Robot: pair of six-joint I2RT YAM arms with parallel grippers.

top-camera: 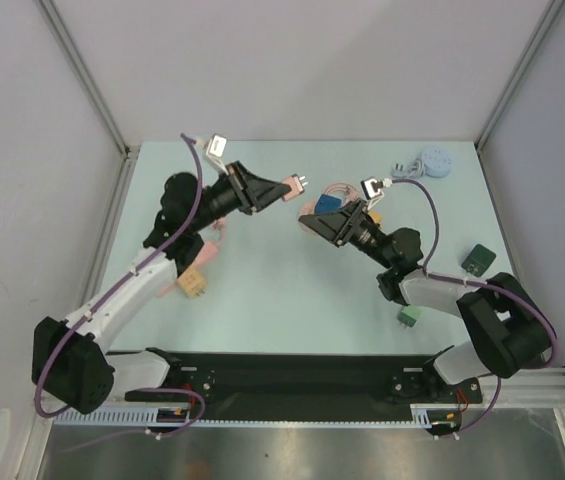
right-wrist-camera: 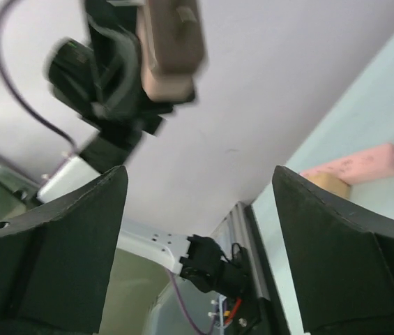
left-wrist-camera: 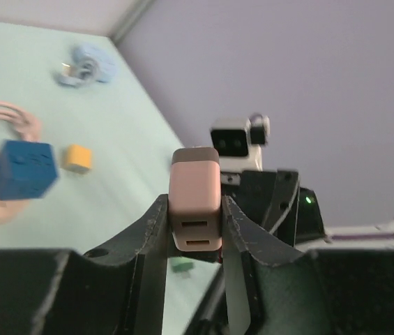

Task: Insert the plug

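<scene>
Above the table (top-camera: 262, 290), left claw (left-wrist-camera: 195, 209) gripping pink plug (left-wrist-camera: 195, 185), right claw (right-wrist-camera: 200, 185) gaping

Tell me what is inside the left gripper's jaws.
A pink adapter, clamped by the left gripper, with two slots on its near face. From the wrist its sides are covered by the fingers; its prongs show only from above.
</scene>
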